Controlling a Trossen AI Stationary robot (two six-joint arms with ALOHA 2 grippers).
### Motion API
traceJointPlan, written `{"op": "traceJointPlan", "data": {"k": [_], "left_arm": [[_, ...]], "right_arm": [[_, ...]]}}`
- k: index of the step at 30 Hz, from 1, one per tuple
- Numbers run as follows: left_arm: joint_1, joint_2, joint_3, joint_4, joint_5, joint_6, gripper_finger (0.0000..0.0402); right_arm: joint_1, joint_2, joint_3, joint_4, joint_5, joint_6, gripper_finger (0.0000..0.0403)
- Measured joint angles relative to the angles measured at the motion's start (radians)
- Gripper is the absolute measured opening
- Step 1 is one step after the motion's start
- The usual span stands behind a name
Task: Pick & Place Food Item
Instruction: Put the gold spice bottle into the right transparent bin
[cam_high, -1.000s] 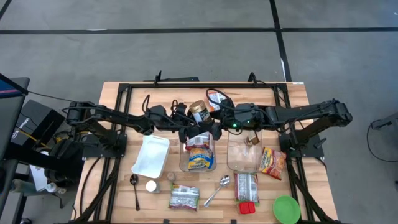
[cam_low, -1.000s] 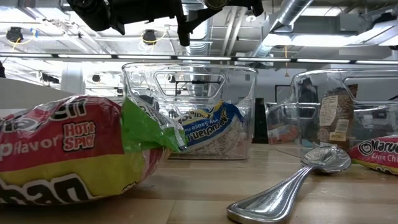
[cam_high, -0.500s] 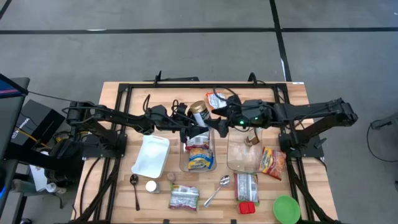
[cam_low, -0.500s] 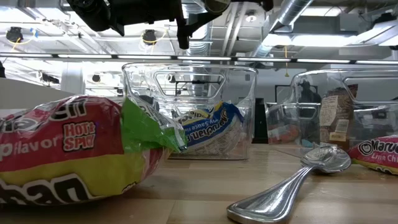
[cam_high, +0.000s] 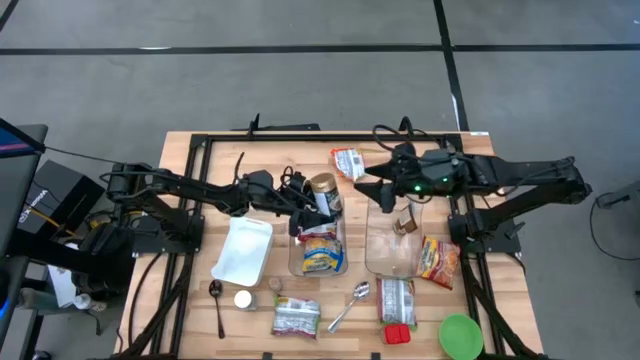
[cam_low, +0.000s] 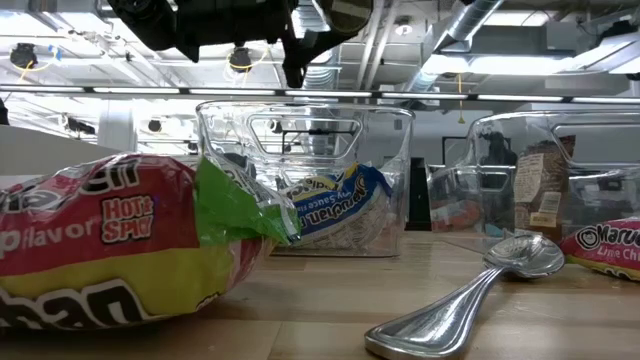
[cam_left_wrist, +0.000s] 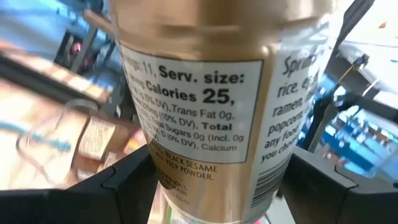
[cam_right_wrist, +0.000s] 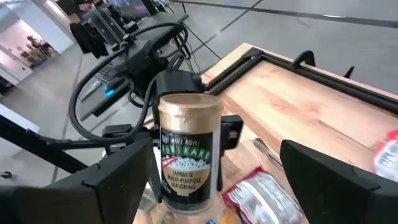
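One furikake seasoning jar (cam_high: 324, 190), clamped upright in left gripper (cam_high: 322, 205), hovering above the clear bin (cam_high: 319, 262) holding a ramen pack (cam_high: 319, 255). Right gripper (cam_high: 372, 190), fingers spread and empty, now pulled back from the jar: handover apparently done, drop into bin likely next.

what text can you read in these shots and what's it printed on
"Calories 25", "Serv. size:", "BLACK SESAME", "POWDER": back label of the seasoning jar held in the left gripper.
"JAPANESE MULTI-PURPOSE SEASONING": the jar's front label, right wrist view.
"HOT & SPICY", "Flavor": noodle packet.
"Maru...": packet at the right edge, cut off.
Packet in the clear bin: tilted, "Maruchan" readable.
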Motion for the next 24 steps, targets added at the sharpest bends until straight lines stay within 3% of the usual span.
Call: {"op": "traceJointPlan", "data": {"k": [7,15,24], "left_arm": [[-0.013,0.0,0.005,-0.136,0.087,0.074,0.0276],[-0.05,0.0,0.141,-0.513,0.118,0.26,0.0277],[-0.05,0.0,0.192,-0.598,0.141,0.279,0.0277]], "right_arm": [[0.018,-0.022,0.0,-0.125,-0.007,0.0,0.0344],[0.023,0.002,0.0,-0.142,-0.104,0.0,0.0344],[0.032,0.036,-0.003,-0.131,-0.159,-0.057,0.0344]]}}
